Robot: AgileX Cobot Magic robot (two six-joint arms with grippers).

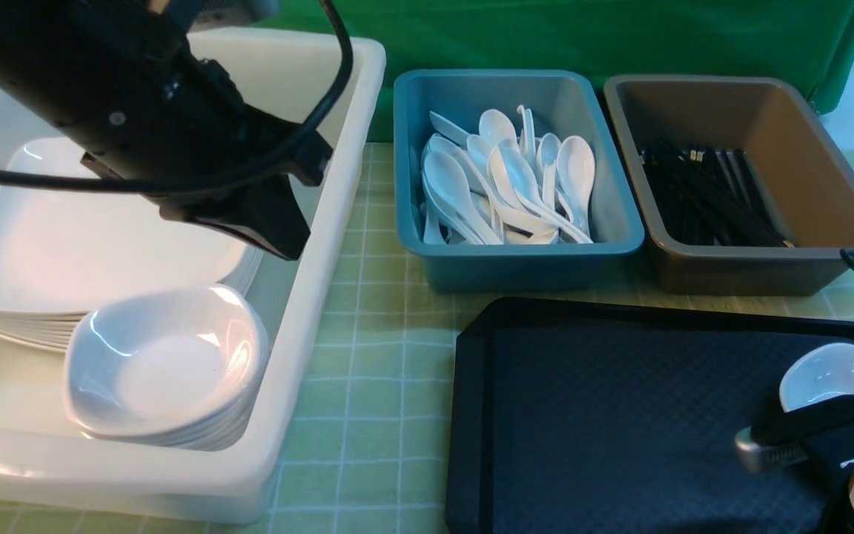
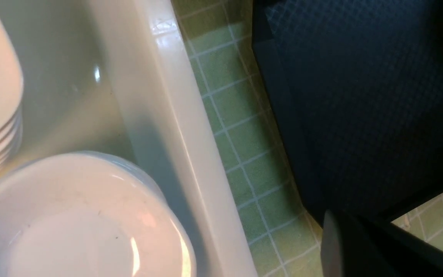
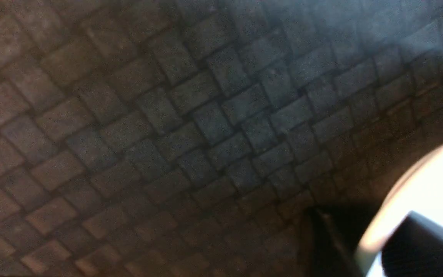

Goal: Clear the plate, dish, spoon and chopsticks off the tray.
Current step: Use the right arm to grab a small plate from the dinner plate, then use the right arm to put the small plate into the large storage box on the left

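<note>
The black tray (image 1: 620,415) holds only a small deep white dish (image 1: 835,374) at its right edge. My right gripper (image 1: 775,437) is low over the tray at the dish's near rim. In the right wrist view, the right gripper (image 3: 363,234) is still closing at the rim of the dish (image 3: 437,173). My left gripper (image 1: 271,230) hangs empty over the white bin, above a stack of large white plates (image 1: 101,230). Only one of its fingers (image 2: 331,246) shows, dark against the tray (image 2: 360,96). No spoon or chopsticks lie on the tray.
The white bin (image 1: 323,297) on the left also holds a stack of small dishes (image 1: 167,363). A blue bin (image 1: 516,259) holds several white spoons. A brown bin (image 1: 760,267) holds black chopsticks. A green checked cloth covers the table.
</note>
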